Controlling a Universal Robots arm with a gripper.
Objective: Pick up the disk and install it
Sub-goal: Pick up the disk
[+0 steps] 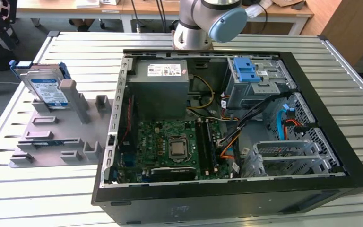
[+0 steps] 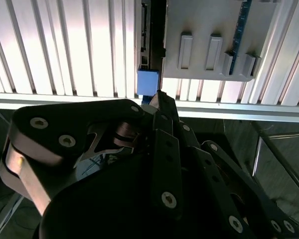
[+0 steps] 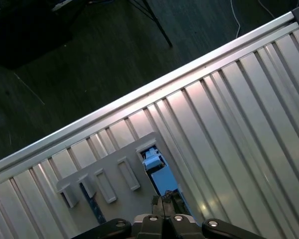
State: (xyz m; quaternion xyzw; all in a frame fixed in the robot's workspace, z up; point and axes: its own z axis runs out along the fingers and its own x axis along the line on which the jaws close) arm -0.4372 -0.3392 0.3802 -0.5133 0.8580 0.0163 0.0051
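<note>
The disk point(image 1: 47, 87), silver with a white-and-blue label and a blue carrier frame, stands tilted in a slot at the far end of the grey fixture point(image 1: 55, 137), at the exterior view's left. In the first wrist view the disk point(image 3: 160, 174) appears from above, and my gripper point(image 3: 164, 200) hangs high over it with its fingertips together and nothing between them. In the second wrist view the gripper point(image 2: 158, 97) points down at the blue end of the disk point(image 2: 147, 82), well apart from it.
An open computer case point(image 1: 115, 156) lies on the slatted metal table point(image 1: 307, 45) beside the fixture. Inside are a grey power-supply box point(image 1: 162, 85), a motherboard point(image 1: 175, 146), a blue latch piece point(image 1: 247, 71) and a metal cage point(image 1: 289, 153). The table's edge point(image 3: 139, 97) runs near the fixture.
</note>
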